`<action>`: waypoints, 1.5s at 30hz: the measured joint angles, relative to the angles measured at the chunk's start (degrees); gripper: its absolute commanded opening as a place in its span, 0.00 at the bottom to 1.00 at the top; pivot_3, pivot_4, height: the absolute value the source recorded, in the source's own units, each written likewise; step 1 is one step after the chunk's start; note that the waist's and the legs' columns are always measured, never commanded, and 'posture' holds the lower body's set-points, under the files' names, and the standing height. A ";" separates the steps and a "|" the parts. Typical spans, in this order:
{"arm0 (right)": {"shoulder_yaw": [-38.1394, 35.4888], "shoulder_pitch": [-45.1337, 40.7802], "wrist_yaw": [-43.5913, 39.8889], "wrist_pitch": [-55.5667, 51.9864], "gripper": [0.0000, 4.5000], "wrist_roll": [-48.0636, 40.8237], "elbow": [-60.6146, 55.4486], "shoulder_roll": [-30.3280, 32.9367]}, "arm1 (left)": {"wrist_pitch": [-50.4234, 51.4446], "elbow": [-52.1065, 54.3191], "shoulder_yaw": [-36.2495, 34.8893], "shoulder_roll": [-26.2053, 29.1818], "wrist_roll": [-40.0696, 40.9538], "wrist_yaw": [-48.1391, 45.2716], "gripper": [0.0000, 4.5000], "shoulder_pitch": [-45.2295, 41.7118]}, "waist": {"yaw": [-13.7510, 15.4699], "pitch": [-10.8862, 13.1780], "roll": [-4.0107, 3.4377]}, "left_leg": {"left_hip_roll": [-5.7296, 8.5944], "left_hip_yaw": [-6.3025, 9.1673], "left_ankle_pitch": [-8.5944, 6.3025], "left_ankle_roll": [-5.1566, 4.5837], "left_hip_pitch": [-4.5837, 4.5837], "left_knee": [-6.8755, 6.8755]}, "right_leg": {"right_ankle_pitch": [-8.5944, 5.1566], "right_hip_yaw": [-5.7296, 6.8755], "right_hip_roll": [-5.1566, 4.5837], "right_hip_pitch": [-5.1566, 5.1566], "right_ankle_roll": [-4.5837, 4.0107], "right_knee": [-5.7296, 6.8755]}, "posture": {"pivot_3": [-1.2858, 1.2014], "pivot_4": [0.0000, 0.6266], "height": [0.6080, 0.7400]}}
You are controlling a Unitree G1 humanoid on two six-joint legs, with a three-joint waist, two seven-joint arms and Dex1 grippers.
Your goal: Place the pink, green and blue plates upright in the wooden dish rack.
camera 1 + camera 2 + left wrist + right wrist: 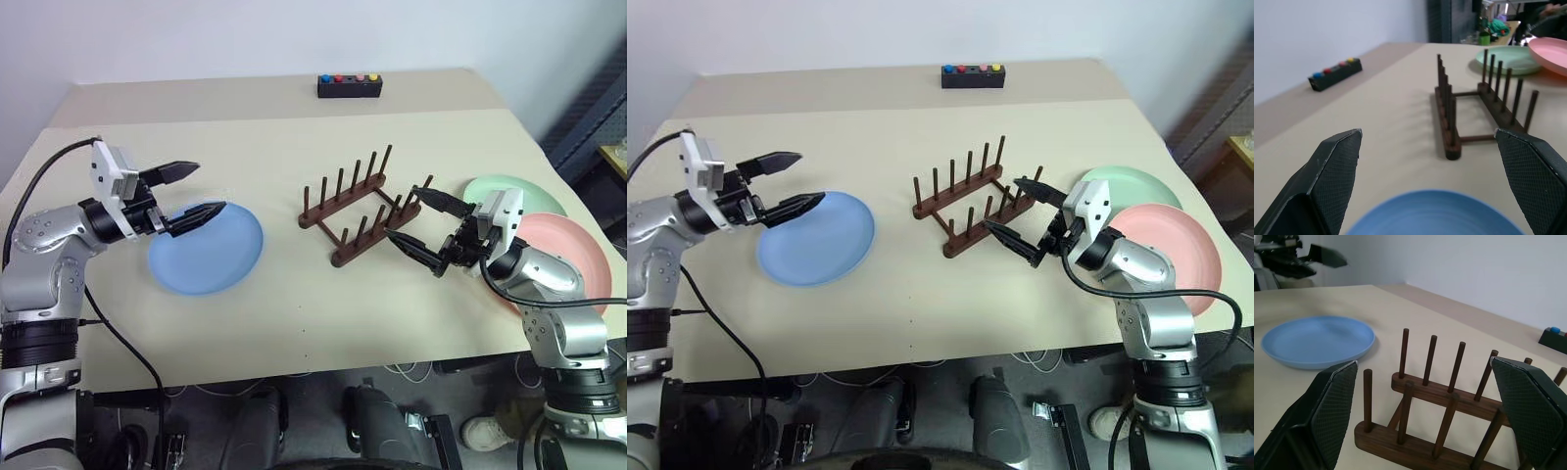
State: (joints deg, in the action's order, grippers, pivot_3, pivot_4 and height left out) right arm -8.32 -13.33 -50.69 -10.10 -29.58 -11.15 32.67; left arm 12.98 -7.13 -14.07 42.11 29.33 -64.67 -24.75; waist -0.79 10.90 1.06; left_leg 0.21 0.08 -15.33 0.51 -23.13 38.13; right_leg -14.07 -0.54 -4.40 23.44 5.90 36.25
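A dark wooden dish rack (pixel 358 210) with two rows of upright pegs stands empty at the middle of a beige worktop (pixel 294 323). None of the three plates is in it yet. The blue plate (pixel 207 249) lies flat to the rack's left. The green plate (pixel 509 196) and pink plate (pixel 568 257) lie flat to its right, the pink one overlapping the green one's near edge.

The left gripper (pixel 193 190) hovers over the blue plate's far left rim, its jaws wide apart and holding nothing. The right gripper (pixel 414 219) hangs just beside the rack's right end, its jaws also wide apart and empty.

A small black box with coloured buttons (pixel 349 85) sits at the far edge.

The likely step is picking up the blue plate. To do it well, the left jaws should drop over the rim, pinch it firmly, then tip the plate upright before sliding it between two peg pairs.
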 measured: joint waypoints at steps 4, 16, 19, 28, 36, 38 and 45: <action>0.00 0.50 0.78 -0.39 0.99 0.00 -0.60 0.02 | 0.14 0.00 0.29 -0.13 -0.08 -0.40 1.00 0.34 | 0.25 0.00 0.00 | 0.02 0.00 0.00 0.00 -0.01 0.01 | 0.00 0.00 -0.02 -0.01 0.00 0.00 | 0.52 0.24 1.00; -0.23 2.30 3.59 0.43 0.99 0.28 -2.19 -0.10 | 1.21 -2.03 5.35 0.67 -1.91 -3.25 1.00 -5.99 | 0.12 0.00 0.00 | 0.03 0.00 0.00 0.00 -0.01 0.01 | 0.00 0.00 0.00 -0.02 0.00 -0.01 | 0.52 0.24 1.00; -0.85 3.57 3.66 0.39 0.99 0.15 -2.96 0.22 | 2.51 -2.33 7.91 0.55 -2.45 -4.95 1.00 -7.79 | 0.24 0.00 0.00 | 0.03 0.01 0.00 0.00 -0.02 0.01 | 0.00 0.01 0.02 -0.03 0.01 -0.01 | 0.52 0.24 1.00; -6.27 6.74 1.33 -2.60 0.99 -3.12 -5.23 5.22 | 2.13 -4.53 10.99 -4.08 -2.68 -7.31 1.00 -10.21 | 0.04 0.00 0.00 | 0.02 0.00 0.00 0.00 -0.02 0.03 | 0.00 -0.01 0.03 -0.02 0.01 0.00 | 0.52 0.24 1.00; -11.13 11.68 -1.68 -11.36 0.99 -8.25 -7.30 12.11 | 5.64 3.64 18.33 -12.75 -4.06 -2.46 1.00 -8.96 | 1.04 -0.01 0.01 | 0.07 0.03 0.00 -0.02 -0.07 0.09 | 0.00 -0.02 -0.02 -0.06 0.02 -0.04 | 0.52 0.24 1.00; -12.44 14.04 -2.50 -14.05 0.99 -10.12 -8.47 13.56 | 5.50 6.17 22.25 -12.97 -7.20 -1.11 1.00 -7.78 | 1.08 -0.02 0.00 | 0.06 0.02 0.00 -0.01 -0.03 0.06 | 0.00 -0.05 0.00 -0.06 0.02 -0.03 | 0.52 0.24 1.00; -16.55 16.80 0.01 -17.46 0.99 -11.50 -12.55 13.66 | 6.03 7.63 28.75 -17.42 -13.86 5.21 1.00 -5.87 | 1.37 -0.02 -0.02 | 0.04 0.01 0.00 -0.02 -0.02 0.10 | 0.00 -0.10 0.04 -0.07 0.01 -0.04 | 0.52 0.24 1.00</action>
State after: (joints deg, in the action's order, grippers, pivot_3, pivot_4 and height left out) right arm -24.87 3.47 -50.69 -27.56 -41.08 -23.71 46.33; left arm 19.01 0.49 14.68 24.69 15.47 -59.46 -30.62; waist 0.58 10.88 1.04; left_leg 0.25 0.10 -15.33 0.49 -23.15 38.23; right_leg -14.07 -0.64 -4.35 23.38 5.91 36.20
